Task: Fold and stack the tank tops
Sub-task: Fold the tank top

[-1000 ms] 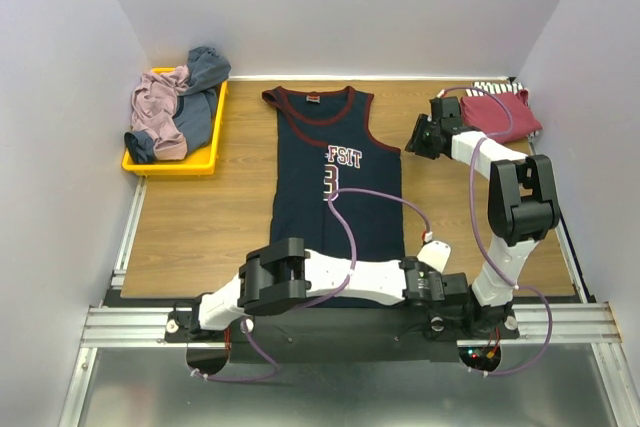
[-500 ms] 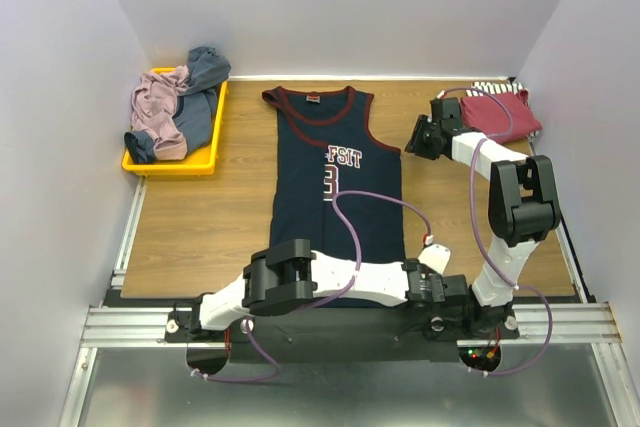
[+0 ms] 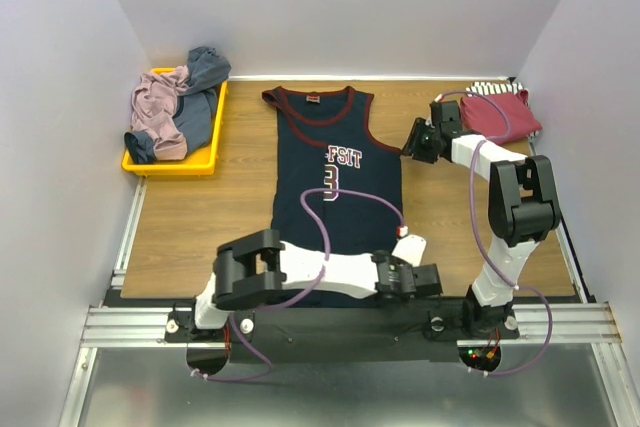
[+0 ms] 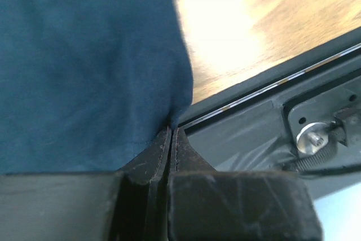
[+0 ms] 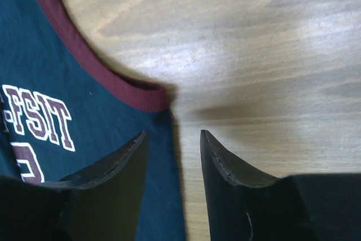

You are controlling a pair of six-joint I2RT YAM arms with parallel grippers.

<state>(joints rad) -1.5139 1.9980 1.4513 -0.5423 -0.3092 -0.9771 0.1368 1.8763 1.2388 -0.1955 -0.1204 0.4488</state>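
Observation:
The navy jersey (image 3: 335, 187) with maroon trim lies flat in the middle of the table, its white lettering facing up. My left gripper (image 3: 400, 277) is at its near right hem corner, by the table's front edge. In the left wrist view the gripper (image 4: 171, 129) is shut on the corner of the navy cloth (image 4: 84, 71). My right gripper (image 3: 410, 142) is at the jersey's right armhole. In the right wrist view it (image 5: 172, 135) stands open astride the side edge, just below the maroon trim (image 5: 101, 74). A dark red top (image 3: 503, 114) lies folded on a striped one (image 3: 487, 88) at the back right.
A yellow tray (image 3: 170, 163) at the back left holds a mauve top (image 3: 155, 107) and a grey-blue one (image 3: 205, 72). The black front rail (image 4: 248, 134) runs right beside the left gripper. White walls close in the table on three sides.
My left arm swung left along the front edge and its jaws closed on the jersey's hem corner. The right gripper edged left to the armhole and opened slightly.

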